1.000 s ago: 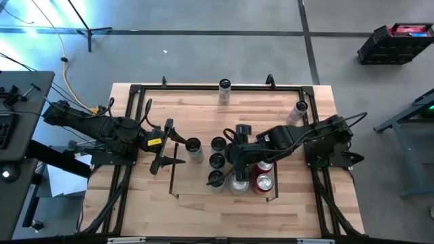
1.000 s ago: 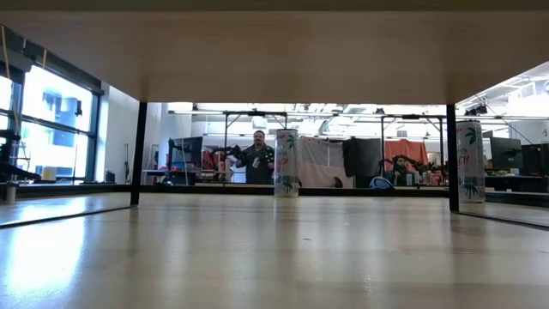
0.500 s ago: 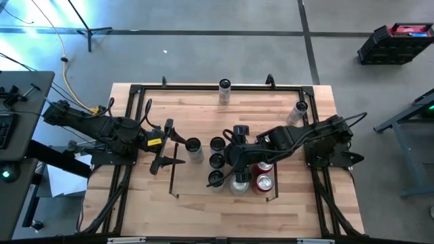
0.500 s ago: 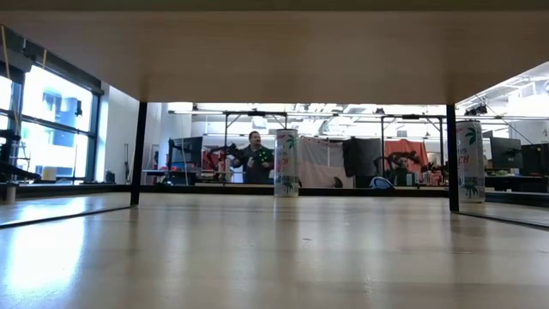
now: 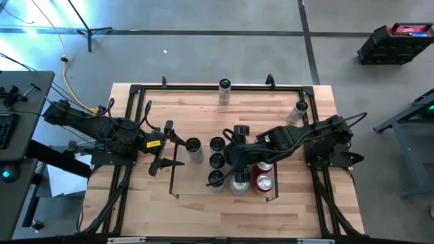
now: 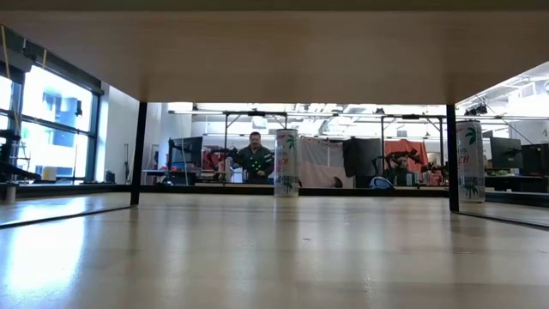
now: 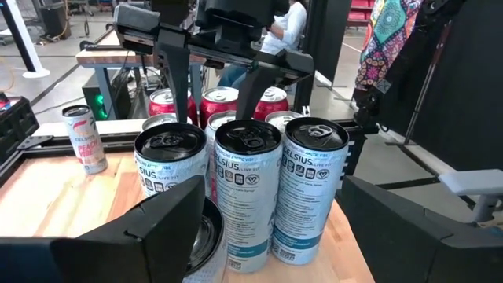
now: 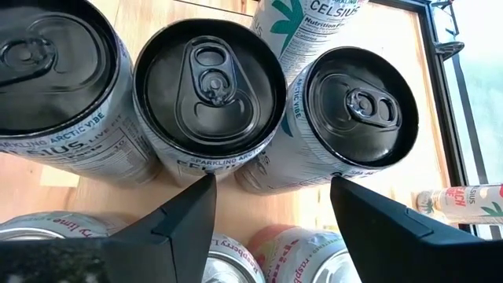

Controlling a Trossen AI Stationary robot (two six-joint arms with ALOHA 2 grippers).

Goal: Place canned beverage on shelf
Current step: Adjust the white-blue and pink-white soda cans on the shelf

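The shelf (image 5: 186, 183) is a light-wood bay with thin black rails. Three black-topped Celsius cans (image 5: 217, 160) stand in a row on it, with red and silver cans (image 5: 263, 181) behind them toward the right. One more can (image 5: 194, 149) stands upright by the shelf's left rail. My left gripper (image 5: 175, 144) is open just left of that can, which shows low between its fingers in the left wrist view (image 7: 206, 232). My right gripper (image 5: 229, 152) is open and hovers over the can row, whose tops (image 8: 208, 86) show below it.
A white can (image 5: 224, 88) stands at the table's far edge, and another (image 5: 298, 112) stands at the far right. Both show in the low view (image 6: 286, 163), (image 6: 470, 161). A black frame (image 5: 135, 91) edges the tabletop. A person stands in the room beyond.
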